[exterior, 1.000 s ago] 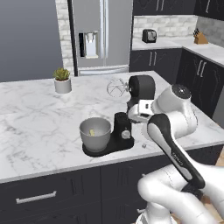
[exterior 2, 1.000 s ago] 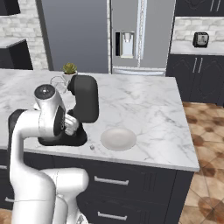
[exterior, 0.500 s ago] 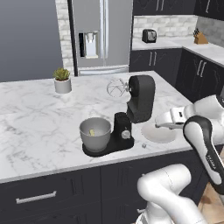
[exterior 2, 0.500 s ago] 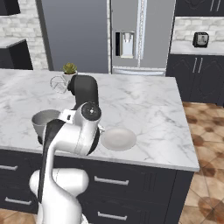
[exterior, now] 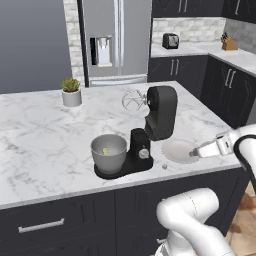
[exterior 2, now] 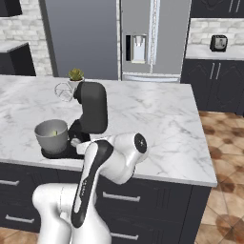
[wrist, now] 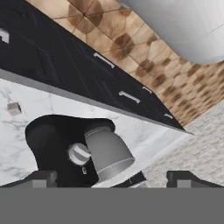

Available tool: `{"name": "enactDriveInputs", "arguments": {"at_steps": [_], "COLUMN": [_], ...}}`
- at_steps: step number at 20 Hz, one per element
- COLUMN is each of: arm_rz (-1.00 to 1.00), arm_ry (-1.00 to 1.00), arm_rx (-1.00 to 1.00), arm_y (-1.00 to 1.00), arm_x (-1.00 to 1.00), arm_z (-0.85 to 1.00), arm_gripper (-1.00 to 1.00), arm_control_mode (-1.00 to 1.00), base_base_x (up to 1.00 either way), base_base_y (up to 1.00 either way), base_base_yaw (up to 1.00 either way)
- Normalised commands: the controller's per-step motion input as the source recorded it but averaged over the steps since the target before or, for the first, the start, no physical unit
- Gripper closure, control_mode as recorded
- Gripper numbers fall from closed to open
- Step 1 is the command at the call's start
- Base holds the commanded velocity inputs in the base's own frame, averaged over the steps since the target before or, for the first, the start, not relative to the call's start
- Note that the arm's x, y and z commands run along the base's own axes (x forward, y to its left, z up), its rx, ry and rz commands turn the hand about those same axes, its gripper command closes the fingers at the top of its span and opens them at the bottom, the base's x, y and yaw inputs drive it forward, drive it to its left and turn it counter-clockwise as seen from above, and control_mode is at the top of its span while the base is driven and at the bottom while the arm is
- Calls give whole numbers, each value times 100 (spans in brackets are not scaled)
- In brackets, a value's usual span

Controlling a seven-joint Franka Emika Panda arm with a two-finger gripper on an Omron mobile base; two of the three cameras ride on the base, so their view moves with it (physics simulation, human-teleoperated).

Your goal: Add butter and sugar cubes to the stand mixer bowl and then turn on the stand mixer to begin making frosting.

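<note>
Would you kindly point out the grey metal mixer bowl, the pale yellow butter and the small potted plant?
Grey brushed-metal mixer bowl (exterior: 109, 159), left base view, outer wall.
Pale yellow butter lump (exterior: 105, 151), left base view, its top.
White-potted plant (exterior: 71, 97), left base view, pot.

mixer (exterior: 159, 112): matte black head and base; silver striped knob (wrist: 78, 154); wire whisk (exterior: 133, 101) pale grey.
bowl (exterior: 108, 151): brushed grey metal, plain rim.
butter (exterior: 105, 151): pale yellow lump in the bowl.
sugar cube (wrist: 14, 108): tan-grey, on marble beside the mixer base.
counter (exterior: 40, 145): white marble, grey veining.
plate (exterior: 178, 150): off-white, right of the mixer.
pot (exterior: 72, 97): white, green plant, behind the mixer.
cabinets (exterior: 65, 220): near-black fronts, silver bar handles.
fridge (exterior: 116, 40): steel grey, behind the mixer.
floor (exterior 2: 224, 162): tan and brown tile pattern.
toaster (exterior: 170, 40): dark, far counter.
backsplash (exterior: 192, 28): pale grey brick.
arm (exterior 2: 95, 176): white, dark joints.
</note>
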Motion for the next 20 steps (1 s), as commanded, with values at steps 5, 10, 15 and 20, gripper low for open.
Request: {"name": "enactDriveInputs", "arguments": {"at_steps": [5, 10, 15, 20], "arm_rz": [33, 18, 16, 16], "arm_ry": [-30, -30, -44, -50], "arm_rx": [0, 0, 0, 0], "arm_y": [0, 0, 1, 0], "arm_x": [0, 13, 15, 24], "arm_z": [-56, -49, -50, -35], "arm_gripper": [-100, -100, -100, -100], "arm_control_mode": [-100, -100, -100, -100], "base_base_x": [0, 0, 0, 0], "base_base_y": [0, 0, 0, 0], "base_base_yaw": [0, 0, 0, 0]}}
